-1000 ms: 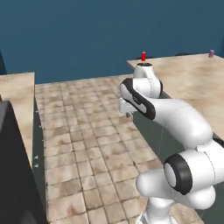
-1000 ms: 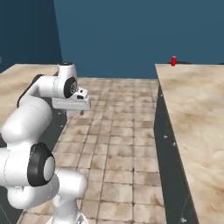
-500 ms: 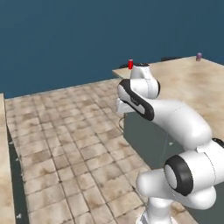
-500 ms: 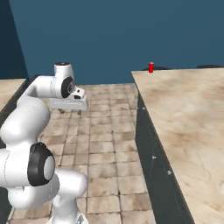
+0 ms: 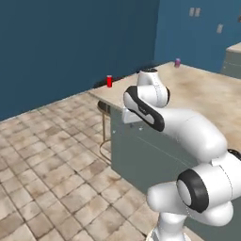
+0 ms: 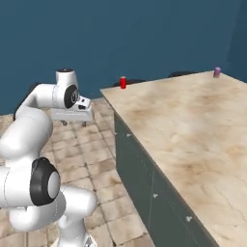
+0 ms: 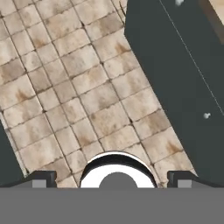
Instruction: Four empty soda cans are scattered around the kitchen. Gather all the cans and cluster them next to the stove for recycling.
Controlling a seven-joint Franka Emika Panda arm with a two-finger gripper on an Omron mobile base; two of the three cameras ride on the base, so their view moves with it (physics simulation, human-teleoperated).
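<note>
A red soda can (image 5: 109,81) (image 6: 123,82) stands upright at the near corner of the island counter (image 5: 212,94) (image 6: 183,125). A purple soda can (image 5: 177,62) (image 6: 217,72) stands at the counter's far edge. My gripper (image 6: 74,123) (image 5: 133,121) hangs over the floor beside the island, well short of the red can, pointing down. In the hand view my gripper (image 7: 113,180) is open with nothing between its fingertips (image 7: 41,179), above tan floor tiles. The stove is out of view.
The island's grey-green cabinet face (image 7: 175,78) (image 6: 140,164) rises close to the hand on one side. A dark stool (image 5: 104,107) stands at the island's corner below the red can. Tan tiled floor (image 5: 47,155) stretches to the deep blue wall (image 5: 56,42).
The whole picture has shifted: the base has moved and turned, so the island and the red can sit nearer and more central. The arm keeps its pose and the gripper stays open.
</note>
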